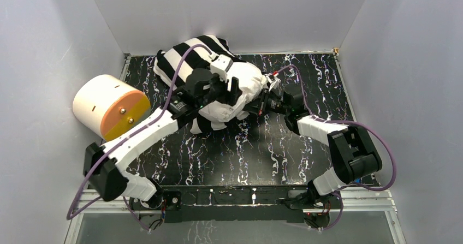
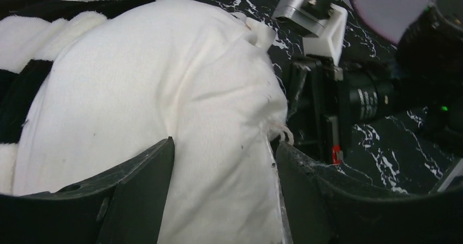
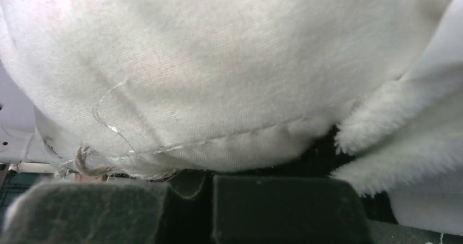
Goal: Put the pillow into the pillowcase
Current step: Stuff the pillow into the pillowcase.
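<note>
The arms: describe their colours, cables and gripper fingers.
The left arm and right arm have white shells and black joints, each trailing a purple cable. The left gripper has broad black fingers; the right gripper has dark grey ones.

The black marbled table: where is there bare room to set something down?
Bare tabletop lies at front centre, between the left arm, the right arm and the pillow, and in the back right corner behind the right arm. Crowded: back centre, where pillow, pillowcase and both arms meet; the cream cylinder fills the left edge.
</note>
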